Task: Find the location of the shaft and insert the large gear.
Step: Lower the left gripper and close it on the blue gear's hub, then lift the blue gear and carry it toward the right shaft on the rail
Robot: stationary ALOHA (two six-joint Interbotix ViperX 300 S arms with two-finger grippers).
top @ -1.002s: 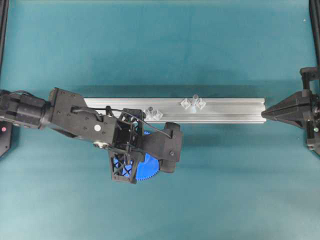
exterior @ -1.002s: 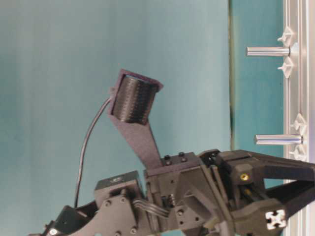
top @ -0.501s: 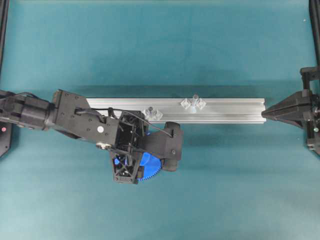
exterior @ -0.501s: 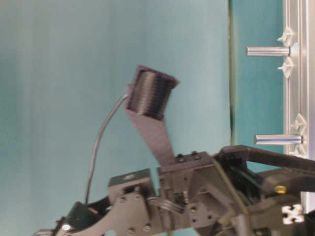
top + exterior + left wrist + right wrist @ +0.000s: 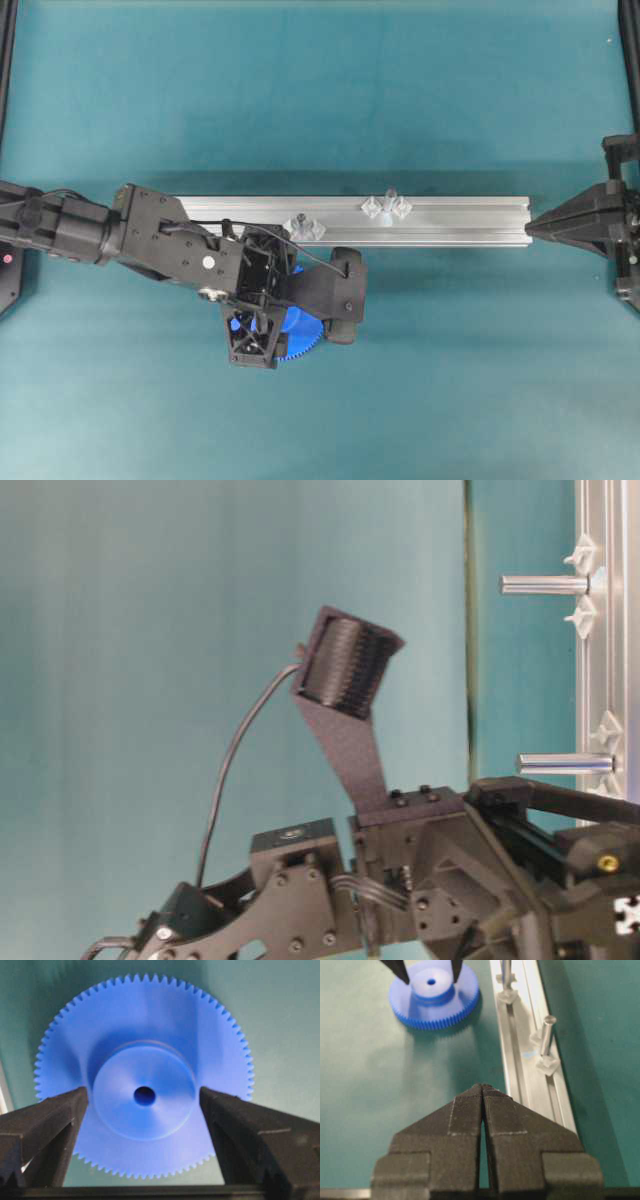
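Bright blue gear (image 5: 144,1095); teal table (image 5: 450,380); silver rail (image 5: 460,220); silvery-clear pins (image 5: 547,1034); black grippers (image 5: 482,1091)

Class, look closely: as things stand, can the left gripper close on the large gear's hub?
Probably yes. The left gripper stands open with a finger either side of the large gear's raised hub, nothing between them.

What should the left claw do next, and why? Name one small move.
Probably close on the raised hub. In the left wrist view the left claw stands open, a finger on each side of the hub of the large gear, with gaps showing. The gear lies flat on the mat, not yet gripped.
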